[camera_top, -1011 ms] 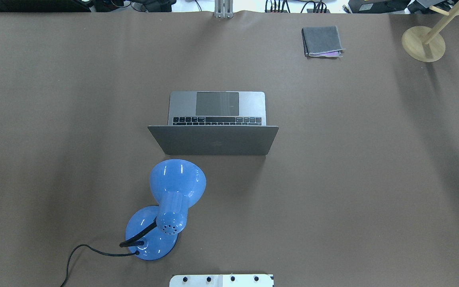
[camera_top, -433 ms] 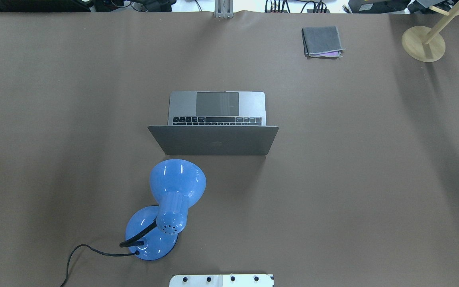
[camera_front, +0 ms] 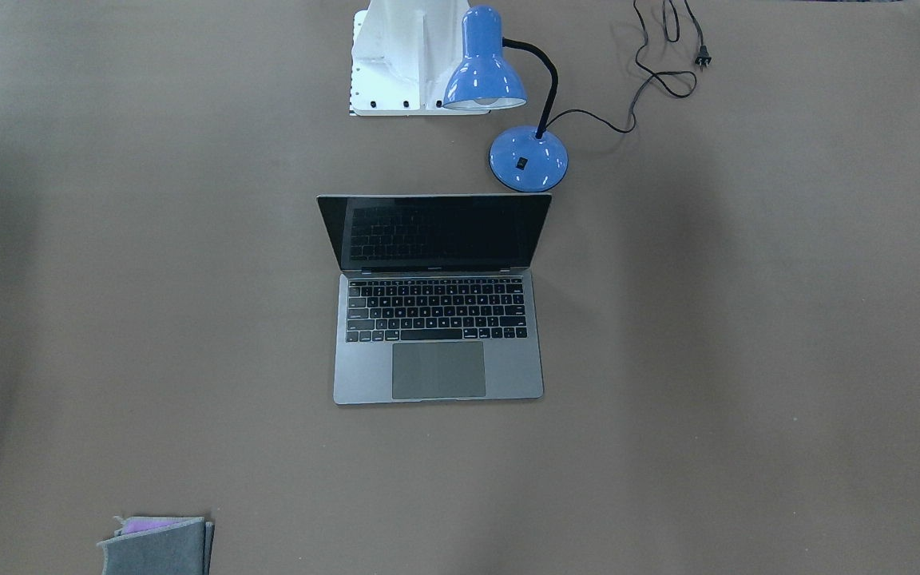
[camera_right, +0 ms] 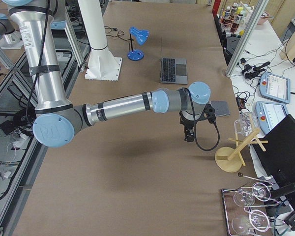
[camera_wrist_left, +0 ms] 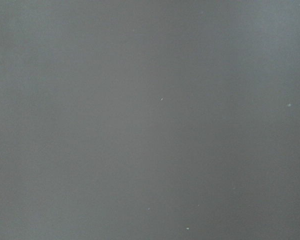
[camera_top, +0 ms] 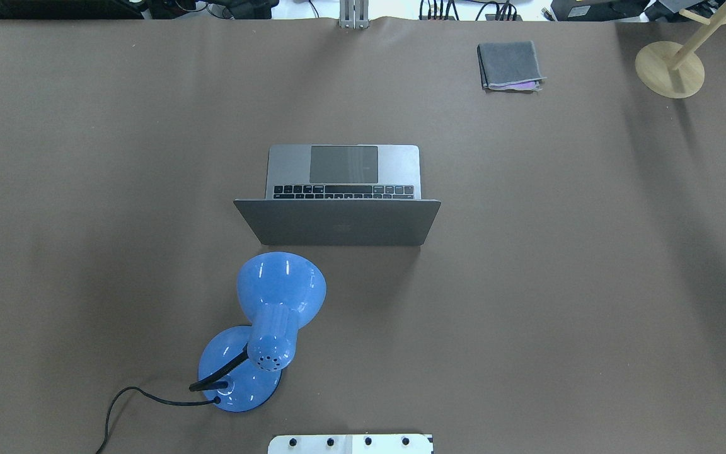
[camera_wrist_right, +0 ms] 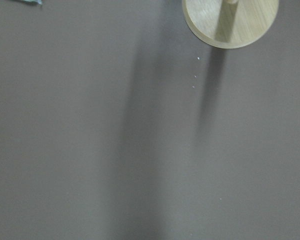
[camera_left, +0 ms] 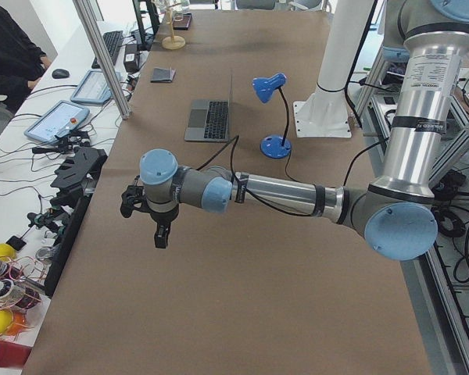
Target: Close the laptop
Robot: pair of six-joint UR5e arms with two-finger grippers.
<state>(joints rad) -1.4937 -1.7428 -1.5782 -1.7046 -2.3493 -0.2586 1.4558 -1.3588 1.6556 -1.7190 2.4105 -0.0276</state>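
The laptop [camera_top: 343, 222] stands open in the middle of the table, its grey lid toward the robot. The front-facing view shows its black screen, keyboard and trackpad [camera_front: 438, 319]. It also shows small in the left view [camera_left: 211, 119] and the right view [camera_right: 173, 70]. My left gripper [camera_left: 161, 237] hangs above the table's left end, far from the laptop. My right gripper [camera_right: 189, 135] hangs above the table's right end, also far from it. Both show only in side views, so I cannot tell if they are open or shut. The wrist views show bare table and, in the right one, the wooden stand's base and a corner of the cloth.
A blue desk lamp [camera_top: 275, 315] stands just on the robot's side of the laptop, left of its lid, with its cord trailing. A folded grey cloth [camera_top: 510, 65] lies at the far right. A wooden stand [camera_top: 670, 68] is at the far right corner, near my right gripper.
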